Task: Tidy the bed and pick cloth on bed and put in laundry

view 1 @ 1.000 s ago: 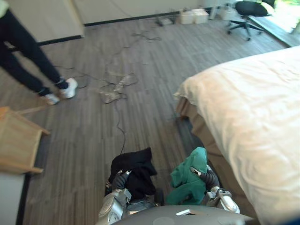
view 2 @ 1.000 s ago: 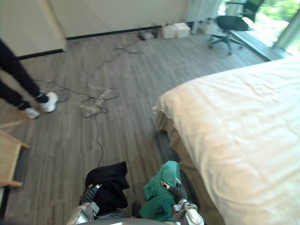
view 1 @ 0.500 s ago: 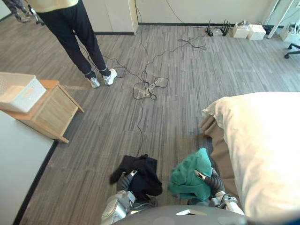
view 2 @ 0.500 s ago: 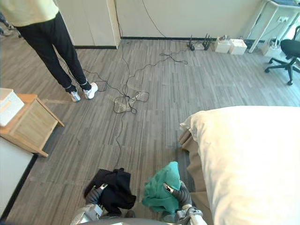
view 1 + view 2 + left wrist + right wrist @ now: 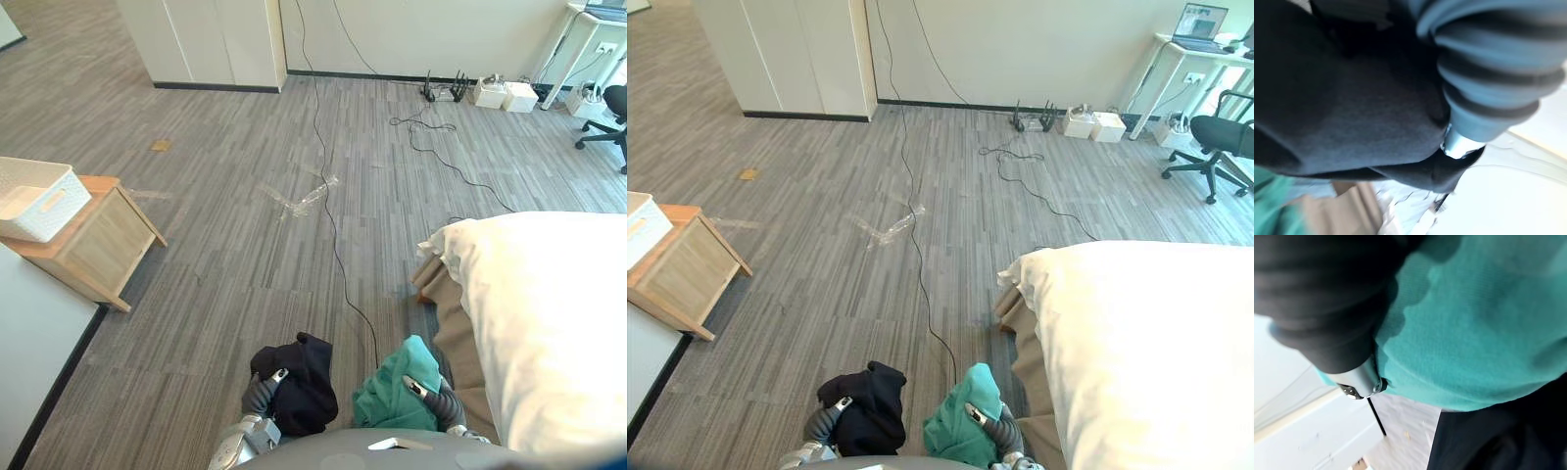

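The left robot hand (image 5: 261, 392) is low in front of the body, and the black cloth (image 5: 302, 387) hangs bunched from it. The robot hand is clamped on the cloth. The right robot hand (image 5: 438, 399) is just beside it, on the green cloth (image 5: 390, 399), and it is also clamped. In the left wrist view the black cloth (image 5: 1352, 112) is pressed against the ribbed cover, and in the right wrist view the green cloth (image 5: 1474, 333) does the same.

Both cloths are carried as they were 0.5 s ago and 1 s ago. The 2 bundles are near each other but apart.

Right of the green cloth is the corner of the bed (image 5: 549, 313) with its white cover, in almost the same place as 0.5 s ago. The camera has turned since then, so the grey floor (image 5: 225, 264) looks shifted. The person who was standing at the far left is no longer seen.

At the left, the white basket (image 5: 34, 199) sits on the low wooden surface (image 5: 98, 243), well apart from the robot hands.
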Robot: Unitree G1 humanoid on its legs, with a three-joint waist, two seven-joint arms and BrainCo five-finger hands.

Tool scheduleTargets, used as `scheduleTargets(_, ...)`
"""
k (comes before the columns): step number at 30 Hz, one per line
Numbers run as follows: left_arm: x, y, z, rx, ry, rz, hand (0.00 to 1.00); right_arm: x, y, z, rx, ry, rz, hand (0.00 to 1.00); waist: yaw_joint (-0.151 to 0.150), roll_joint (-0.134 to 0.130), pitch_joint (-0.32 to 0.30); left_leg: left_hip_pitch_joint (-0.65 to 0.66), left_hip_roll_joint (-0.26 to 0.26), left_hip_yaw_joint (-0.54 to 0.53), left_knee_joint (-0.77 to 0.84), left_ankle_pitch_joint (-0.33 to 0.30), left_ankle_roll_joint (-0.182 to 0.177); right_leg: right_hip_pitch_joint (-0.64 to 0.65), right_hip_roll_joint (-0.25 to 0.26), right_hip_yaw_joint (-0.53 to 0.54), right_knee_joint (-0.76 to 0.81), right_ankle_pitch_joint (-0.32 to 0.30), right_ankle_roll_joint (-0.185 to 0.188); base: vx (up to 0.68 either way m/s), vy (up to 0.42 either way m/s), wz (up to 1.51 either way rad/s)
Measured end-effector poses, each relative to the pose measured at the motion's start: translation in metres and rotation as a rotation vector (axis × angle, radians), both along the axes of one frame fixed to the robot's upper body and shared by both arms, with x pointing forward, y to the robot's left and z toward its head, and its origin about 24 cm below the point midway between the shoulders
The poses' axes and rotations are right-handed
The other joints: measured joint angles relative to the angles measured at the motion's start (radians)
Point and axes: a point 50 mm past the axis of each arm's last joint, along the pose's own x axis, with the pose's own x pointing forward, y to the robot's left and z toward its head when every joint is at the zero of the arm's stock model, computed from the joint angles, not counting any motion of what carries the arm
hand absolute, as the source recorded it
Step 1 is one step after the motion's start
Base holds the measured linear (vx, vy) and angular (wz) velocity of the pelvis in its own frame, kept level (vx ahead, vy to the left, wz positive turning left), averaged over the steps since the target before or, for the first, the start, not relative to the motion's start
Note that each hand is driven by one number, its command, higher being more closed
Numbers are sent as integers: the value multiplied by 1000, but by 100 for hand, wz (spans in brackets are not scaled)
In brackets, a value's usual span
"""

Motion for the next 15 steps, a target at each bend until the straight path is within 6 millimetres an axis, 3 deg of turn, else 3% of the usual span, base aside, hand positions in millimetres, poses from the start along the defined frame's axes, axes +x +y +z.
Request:
scheduleTargets(1, 1, 8, 3, 39, -32, 20, 100, 5, 0, 4, 10, -38, -22, 100, -2, -6, 28, -118, 42, 24, 273, -4, -2, -9, 3, -4, 52, -40, -13, 29, -115, 0)
scheduleTargets(2, 6, 10, 8, 72, -68, 7, 100, 4, -4, 7, 14, -54, -45, 100, 1, -4, 66, -242, 84, 16, 535, 80, -5, -6, 7, -13, 106, -79, -18, 62, -164, 14)
scheduleTargets(3, 7, 9, 10, 83, -88, 0, 100, 3, -9, 8, 17, -60, -61, 100, 11, -3, 76, -307, 95, 11, 654, 172, -18, -1, 4, -10, 135, -104, -25, 25, -137, 10)
scheduleTargets(4, 10, 8, 13, 89, -109, -4, 100, 5, -9, 9, 22, -69, -66, 100, 18, -12, 81, -342, 92, 9, 713, 208, -29, 4, 0, -13, 140, -121, -24, 134, -108, 22)
scheduleTargets(5, 12, 2, 17, 88, -141, -26, 100, 3, -16, 10, 9, -70, -75, 100, 21, 14, 86, -385, 94, 20, 766, 155, -27, 36, -4, -39, 143, -144, -28, 140, -70, 36)
scheduleTargets(7, 14, -7, 20, 70, -162, -53, 100, 4, -20, 11, -1, -78, -63, 100, 24, 26, 92, -391, 95, 82, 701, 58, -8, 68, -8, -61, 143, -166, -34, 218, -34, 50)
scheduleTargets(8, 13, -14, 23, 56, -174, -54, 100, 6, -17, 13, 7, -91, -56, 100, 28, 37, 91, -382, 90, 173, 555, 20, -9, 80, -16, -81, 144, -190, -29, 316, 15, 46)
scheduleTargets(10, 12, -16, 25, 54, -184, -53, 100, 11, -11, 16, 17, -117, -31, 100, 31, 36, 89, -370, 75, 268, 390, 17, -5, 104, -29, -106, 142, -216, -16, 345, 35, 37)
scheduleTargets(11, 12, -17, 25, 52, -186, -55, 100, 11, -8, 17, 12, -129, 5, 100, 44, 32, 87, -345, 49, 322, 256, 31, 9, 142, -45, -126, 128, -230, 21, 437, 55, 33)
scheduleTargets(12, 12, -18, 25, 49, -187, -56, 100, 10, -8, 16, 10, -124, 17, 100, 48, 31, 85, -334, 40, 330, 218, 43, 18, 166, -48, -135, 110, -236, 34, 468, 65, 23)
scheduleTargets(13, 12, -19, 26, 47, -190, -62, 100, 5, -7, 14, 6, -107, 38, 100, 56, 22, 78, -313, 32, 344, 197, 70, 67, 213, -55, -142, 73, -242, 52, 536, 83, 5)
scheduleTargets(14, 10, -19, 24, 40, -178, -59, 100, 3, -4, 10, 10, -88, 49, 100, 65, -3, 48, -296, 2, 354, 205, 23, 159, 235, -77, -142, 71, -225, 98, 614, 90, -1)
scheduleTargets(15, 11, -20, 23, 29, -172, -64, 100, 4, -5, 10, 3, -88, 53, 100, 74, -5, 26, -277, -8, 355, 208, -10, 221, 210, -95, -122, 152, -182, 153, 625, 106, -2)
